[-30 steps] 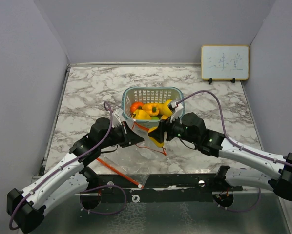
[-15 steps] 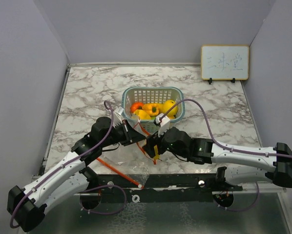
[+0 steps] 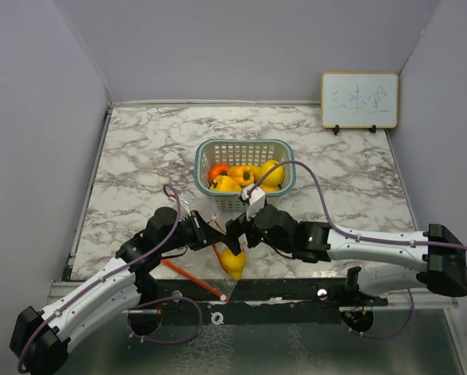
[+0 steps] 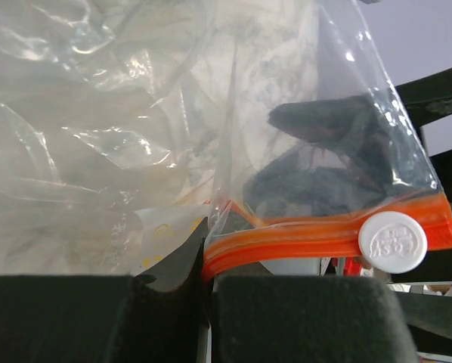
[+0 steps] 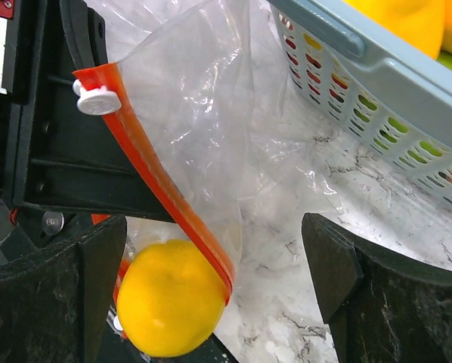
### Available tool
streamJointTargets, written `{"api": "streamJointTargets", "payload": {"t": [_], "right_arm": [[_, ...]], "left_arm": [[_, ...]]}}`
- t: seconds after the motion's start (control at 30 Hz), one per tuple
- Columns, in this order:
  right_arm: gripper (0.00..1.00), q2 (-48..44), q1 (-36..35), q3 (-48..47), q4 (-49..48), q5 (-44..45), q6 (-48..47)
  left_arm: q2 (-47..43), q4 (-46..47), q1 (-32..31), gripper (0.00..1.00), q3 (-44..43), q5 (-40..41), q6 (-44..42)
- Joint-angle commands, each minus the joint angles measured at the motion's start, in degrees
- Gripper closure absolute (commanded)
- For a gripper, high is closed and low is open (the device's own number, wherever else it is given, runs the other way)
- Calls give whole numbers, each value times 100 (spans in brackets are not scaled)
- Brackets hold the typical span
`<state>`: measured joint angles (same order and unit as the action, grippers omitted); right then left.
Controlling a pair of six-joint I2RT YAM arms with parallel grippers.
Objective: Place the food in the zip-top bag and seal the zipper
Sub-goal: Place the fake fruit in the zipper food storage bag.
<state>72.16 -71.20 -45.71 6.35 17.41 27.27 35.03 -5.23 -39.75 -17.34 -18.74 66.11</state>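
The left gripper (image 4: 207,276) was pinched shut on the zipper (image 4: 317,231), propping open the zip-top bag (image 4: 97,113) for loading, while the right gripper (image 5: 211,253) gaped wide and empty above a yellow fruit (image 5: 169,299) sitting just under its fingers beside that strip.

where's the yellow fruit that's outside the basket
In the top view the yellow fruit is centre-front on the table, beside the right gripper and the zipper.
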Motion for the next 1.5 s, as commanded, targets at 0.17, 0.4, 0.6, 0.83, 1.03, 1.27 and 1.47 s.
{"api": "streamJointTargets", "payload": {"t": [0.17,0.4,0.6,0.83,1.03,1.27,1.47], "right_arm": [[1,-919,-28,502,572,331,391],[30,-1569,-27,1249,128,-663,352],[47,-1368,-26,1461,-420,-1930,-90],[52,-322,-39,1511,-1367,-2544,51],[46,-152,-35,1580,-1742,-2289,175],[49,76,-36,1447,-2170,-1504,254],[51,463,-37,1402,-2389,-765,473]], "left_arm": [[-101,-62,-6,100,102,352,168],[-148,-101,-2,100,137,363,184],[-97,-78,-7,100,105,360,181],[-61,-38,-7,100,40,412,199],[30,74,-7,100,78,374,193],[-5,167,-8,100,187,336,322],[-106,131,-7,100,91,194,449]]}}
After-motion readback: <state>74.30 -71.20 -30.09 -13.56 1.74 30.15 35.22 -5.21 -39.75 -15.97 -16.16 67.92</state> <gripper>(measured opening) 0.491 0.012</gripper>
